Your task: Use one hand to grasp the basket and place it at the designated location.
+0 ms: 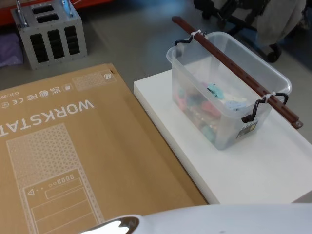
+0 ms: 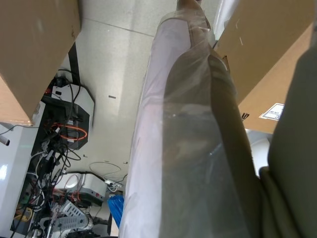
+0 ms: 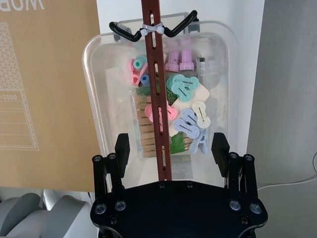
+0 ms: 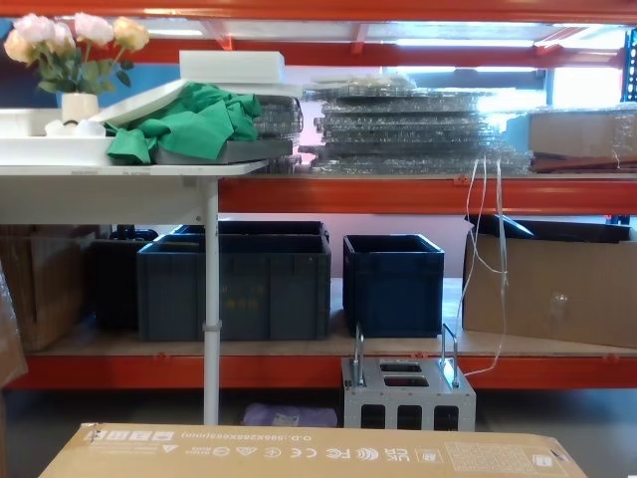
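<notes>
The right gripper (image 3: pixel 171 147) is black, with two blocky fingers (image 3: pixel 122 148) and round screws (image 3: pixel 120 205) on its mount; the body shell (image 1: pixel 229 219) is white.

We are in a storeroom that doubles as a robotics lab, more warehouse than office. Orange steel racking (image 4: pixel 398 194) runs along the back. Its shelves hold dark blue crates (image 4: pixel 234 284), a cardboard carton (image 4: pixel 552 284) and stacks of bubble-wrapped panels (image 4: pixel 408 124). A grey metal box (image 4: pixel 408 393) with loop handles stands on the bare grey floor (image 1: pixel 131 44). In front of us lies a flat shipping box (image 1: pixel 73 146) printed WORKSTATION. We also see tangled cables and electronic units (image 2: pixel 64 131) on the floor, and a wheeled office chair (image 1: pixel 265 46).
</notes>
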You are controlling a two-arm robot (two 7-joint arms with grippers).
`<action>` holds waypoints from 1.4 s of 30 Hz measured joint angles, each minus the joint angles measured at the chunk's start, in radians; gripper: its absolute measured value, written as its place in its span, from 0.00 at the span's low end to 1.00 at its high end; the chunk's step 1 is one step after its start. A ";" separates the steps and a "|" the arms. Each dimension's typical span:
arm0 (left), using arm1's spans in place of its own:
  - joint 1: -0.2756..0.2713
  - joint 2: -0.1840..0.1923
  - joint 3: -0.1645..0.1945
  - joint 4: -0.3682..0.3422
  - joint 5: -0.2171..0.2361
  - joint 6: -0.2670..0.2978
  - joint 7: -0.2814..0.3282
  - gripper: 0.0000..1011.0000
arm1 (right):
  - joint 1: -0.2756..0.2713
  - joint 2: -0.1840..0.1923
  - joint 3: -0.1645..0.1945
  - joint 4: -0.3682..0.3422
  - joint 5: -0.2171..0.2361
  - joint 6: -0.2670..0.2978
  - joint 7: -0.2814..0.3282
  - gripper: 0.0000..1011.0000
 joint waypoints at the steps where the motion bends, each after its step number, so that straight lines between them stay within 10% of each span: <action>1: 0.000 0.000 0.000 0.000 0.000 0.000 0.000 0.00 | 0.000 0.000 0.000 0.000 0.000 0.000 0.000 0.99; 42: 0.000 0.000 0.000 0.000 0.000 0.000 0.000 0.00 | -0.002 -0.008 -0.014 -0.009 -0.023 -0.009 0.007 0.99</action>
